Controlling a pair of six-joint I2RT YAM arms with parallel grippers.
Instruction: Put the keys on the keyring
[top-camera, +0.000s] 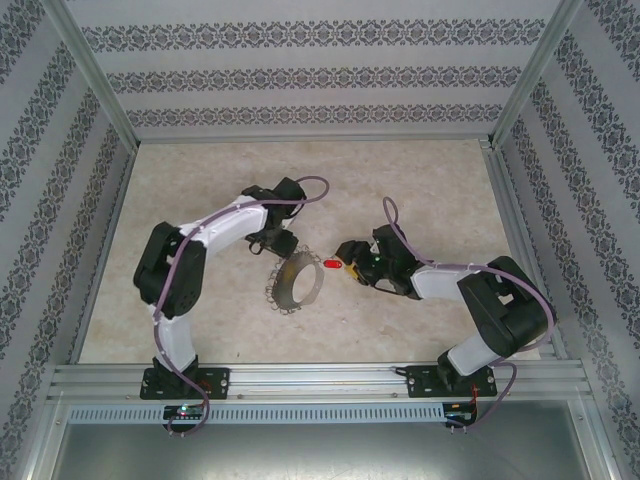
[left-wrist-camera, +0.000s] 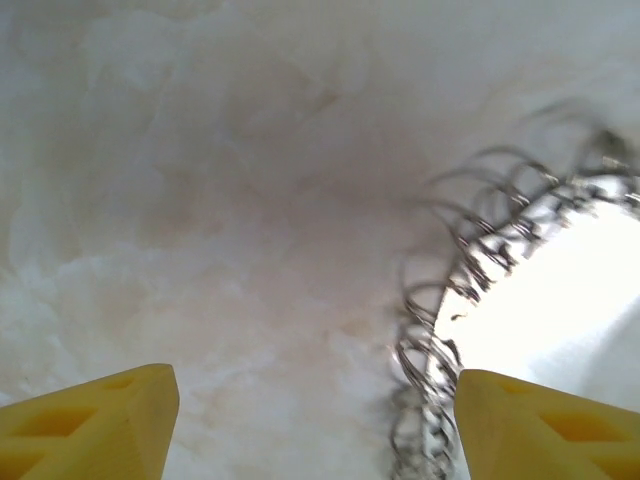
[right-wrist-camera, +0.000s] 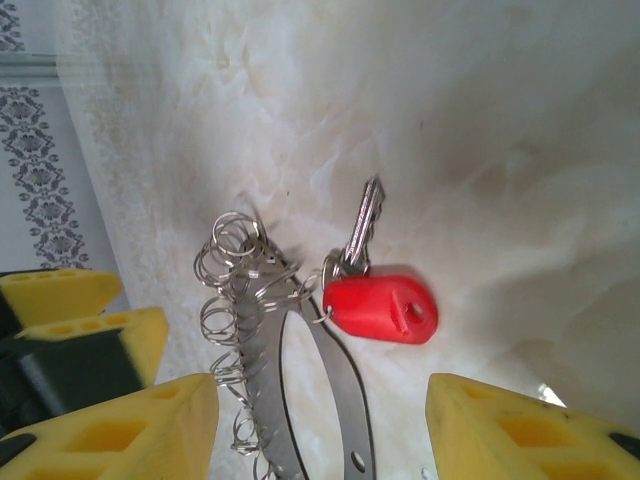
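Your right gripper (right-wrist-camera: 320, 435) hangs low over the pale marbled table (top-camera: 420, 330) with its jaws wide apart, its yellow fingers (right-wrist-camera: 120, 430) clamped on nothing. The keyring (right-wrist-camera: 340, 400), a flat silvery band fringed with small wire rings (right-wrist-camera: 232, 262), runs up through the gap between those fingers and touches neither of them. Just ahead of the fingertips, on the side of the band toward the finger at the right of the wrist view, lies the red key (right-wrist-camera: 380, 308). Its rounded head lies flat on the table, and its short grey blade (right-wrist-camera: 365, 225) points away from the hand. The small ring at the key's head lies against the band's edge; you cannot tell whether it is threaded onto it. Your left gripper (left-wrist-camera: 315, 430) is also open, its two yellow fingers spread wide with nothing gripped between them. From that hand the keyring's fringe curls ahead and off to one side, passing just beside the inner face of the finger at the right of its wrist view. Seen from above, the two hands face each other across the loop, each close to it and neither gripping it.
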